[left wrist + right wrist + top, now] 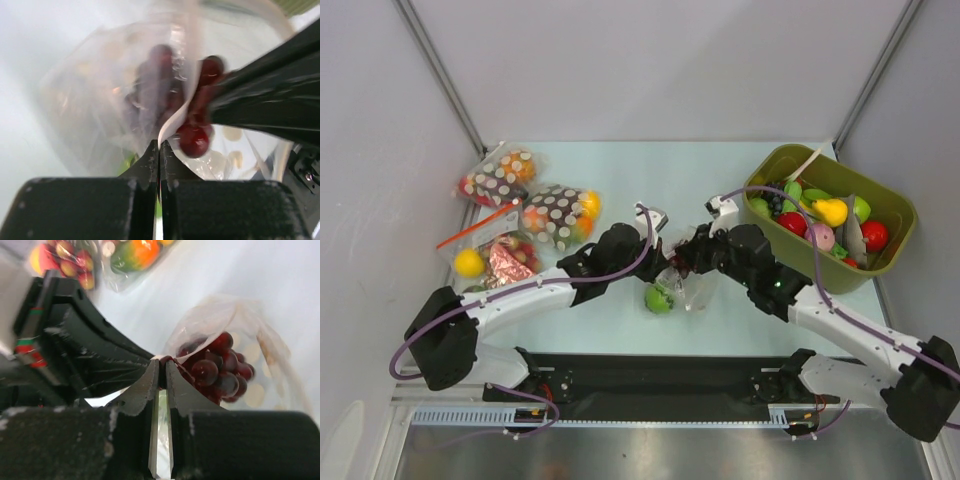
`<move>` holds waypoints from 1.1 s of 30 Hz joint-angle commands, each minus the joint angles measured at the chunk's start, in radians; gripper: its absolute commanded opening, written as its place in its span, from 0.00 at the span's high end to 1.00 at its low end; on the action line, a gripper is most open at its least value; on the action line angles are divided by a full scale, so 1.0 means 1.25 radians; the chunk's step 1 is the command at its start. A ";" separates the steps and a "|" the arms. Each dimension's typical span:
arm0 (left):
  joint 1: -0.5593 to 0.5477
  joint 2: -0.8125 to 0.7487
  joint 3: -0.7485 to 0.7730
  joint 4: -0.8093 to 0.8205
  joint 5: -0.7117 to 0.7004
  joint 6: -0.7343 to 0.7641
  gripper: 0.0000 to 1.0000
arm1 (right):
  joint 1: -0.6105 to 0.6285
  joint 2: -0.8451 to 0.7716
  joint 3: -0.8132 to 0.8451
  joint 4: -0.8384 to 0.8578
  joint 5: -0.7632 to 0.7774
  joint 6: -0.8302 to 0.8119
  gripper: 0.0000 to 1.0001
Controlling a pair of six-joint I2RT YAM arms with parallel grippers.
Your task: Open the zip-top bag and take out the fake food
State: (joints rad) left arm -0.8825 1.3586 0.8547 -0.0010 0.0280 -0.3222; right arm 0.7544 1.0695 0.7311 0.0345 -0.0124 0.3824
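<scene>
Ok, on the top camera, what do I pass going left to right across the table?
From the left: red-strip bag → brown dotted bag → zip-top bag → olive bin. The other dotted bag sits behind the red-strip one, so I left it out.

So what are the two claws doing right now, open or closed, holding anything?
Left claw: closed, pinching an edge of the zip-top bag.
Right claw: closed, apparently pinching the grape bunch's stem inside the same bag.
</scene>
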 commanded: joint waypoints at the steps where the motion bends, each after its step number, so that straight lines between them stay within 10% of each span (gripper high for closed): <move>1: 0.002 0.011 -0.011 -0.021 -0.043 0.000 1.00 | -0.013 -0.084 0.073 0.035 0.005 -0.005 1.00; 33: 0.010 0.054 -0.016 -0.002 -0.013 -0.010 1.00 | -0.126 -0.197 0.234 -0.021 -0.093 -0.042 1.00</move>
State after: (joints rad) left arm -0.8738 1.4429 0.8307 -0.0139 0.0040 -0.3325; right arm 0.6250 0.8246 0.9596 -0.0288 -0.1535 0.3988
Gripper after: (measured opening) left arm 0.008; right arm 0.107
